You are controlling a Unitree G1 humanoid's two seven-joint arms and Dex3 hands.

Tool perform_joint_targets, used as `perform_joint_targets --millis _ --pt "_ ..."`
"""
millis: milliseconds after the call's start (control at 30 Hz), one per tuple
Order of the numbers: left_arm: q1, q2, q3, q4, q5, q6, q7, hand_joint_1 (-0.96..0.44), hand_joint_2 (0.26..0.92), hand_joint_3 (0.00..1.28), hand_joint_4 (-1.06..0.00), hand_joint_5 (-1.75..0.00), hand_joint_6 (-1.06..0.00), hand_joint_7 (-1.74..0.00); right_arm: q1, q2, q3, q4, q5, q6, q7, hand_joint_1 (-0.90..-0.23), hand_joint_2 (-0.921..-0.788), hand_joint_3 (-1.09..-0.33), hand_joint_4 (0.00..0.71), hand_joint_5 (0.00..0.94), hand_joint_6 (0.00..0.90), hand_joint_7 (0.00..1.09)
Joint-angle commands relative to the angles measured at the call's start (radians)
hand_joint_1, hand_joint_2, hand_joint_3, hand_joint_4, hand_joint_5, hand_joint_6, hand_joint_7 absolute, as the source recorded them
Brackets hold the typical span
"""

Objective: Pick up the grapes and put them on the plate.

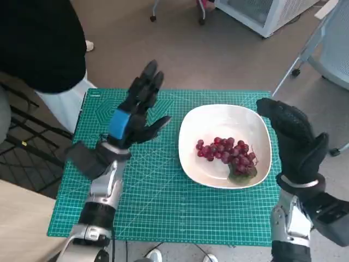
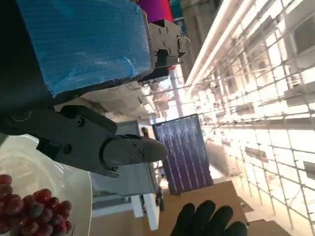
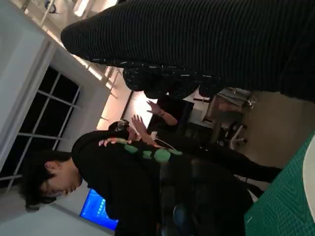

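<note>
A bunch of dark red grapes (image 1: 226,153) with a green leaf lies in the white plate (image 1: 223,114) on the green cutting mat. My left hand (image 1: 136,106) is raised over the mat to the left of the plate, fingers spread and holding nothing. My right hand (image 1: 294,136) in its black glove stands raised at the plate's right edge, fingers together and empty. The left wrist view shows the grapes (image 2: 29,209) on the plate (image 2: 69,182) below my left hand's fingers (image 2: 113,147), with my gloved right hand (image 2: 206,221) beyond.
The green mat (image 1: 163,191) covers the small table. A person in a black top (image 1: 38,38) stands at the far left corner; the right wrist view shows that person (image 3: 123,182) close by. Chair legs and a white unit (image 1: 262,13) stand on the floor beyond.
</note>
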Motion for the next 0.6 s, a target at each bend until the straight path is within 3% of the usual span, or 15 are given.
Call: perform_joint_targets --millis 33,600 --pt "0.051 0.005 0.009 -0.056 -0.008 0.013 -0.007 -0.50 0.921 0.41 -0.02 0.00 -0.07 0.00 0.006 0.000 0.009 0.017 -0.013 0.006 0.000 -0.521 -0.921 -0.537 0.219 0.004 0.022 0.37" --pt "0.140 -0.016 0.048 -0.080 -0.039 -0.014 -0.022 -0.47 0.921 0.39 -0.06 -0.01 -0.12 -0.02 0.003 -0.006 0.021 0.021 -0.005 0.009 0.011 -0.520 -0.921 -0.544 0.218 0.002 0.024 0.37"
